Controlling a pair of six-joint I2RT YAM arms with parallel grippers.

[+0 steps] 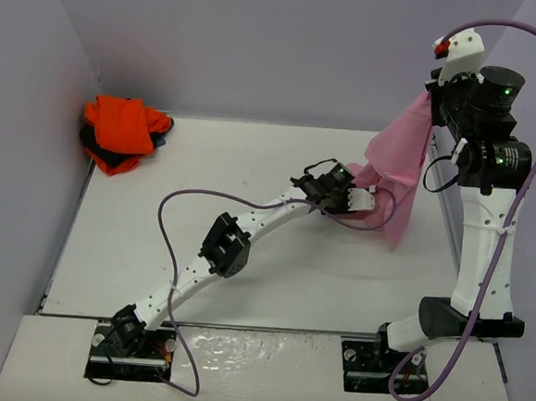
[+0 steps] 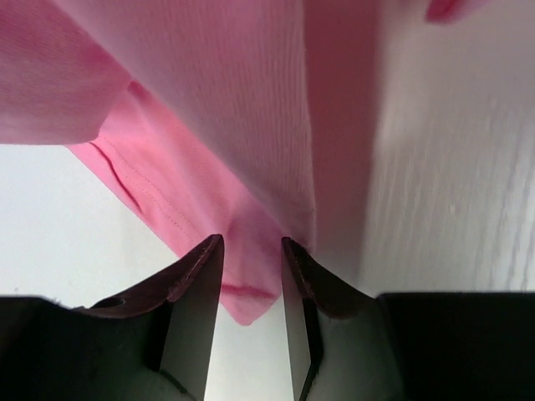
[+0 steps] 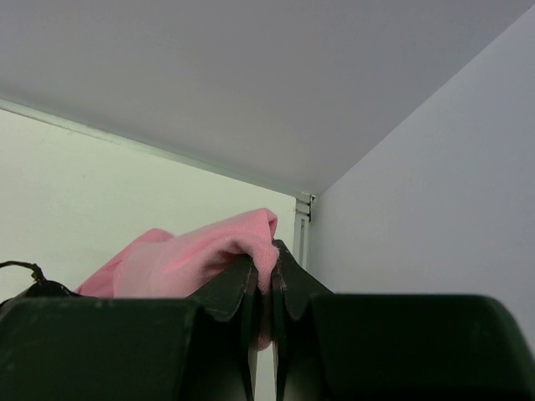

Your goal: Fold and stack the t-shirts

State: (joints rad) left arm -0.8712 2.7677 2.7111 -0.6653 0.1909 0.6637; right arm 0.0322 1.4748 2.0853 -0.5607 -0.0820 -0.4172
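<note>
Pale lavender walls [image 1: 262,42] close in a white bench [image 1: 243,282]. High on the right side, the right gripper [image 3: 266,263] is clamped on an edge of the pink t-shirt [image 1: 403,160], which hangs down toward the bench. The left gripper [image 2: 251,246] stands with its jaws apart at the shirt's lower hem (cloth dips into the gap, unpinched). In the far left corner, the orange t-shirt [image 1: 121,126] lies heaped on the dark one [image 1: 107,156].

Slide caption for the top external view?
Right gripper holds the pink t-shirt aloft; left gripper, jaws parted, at its lower edge.
</note>
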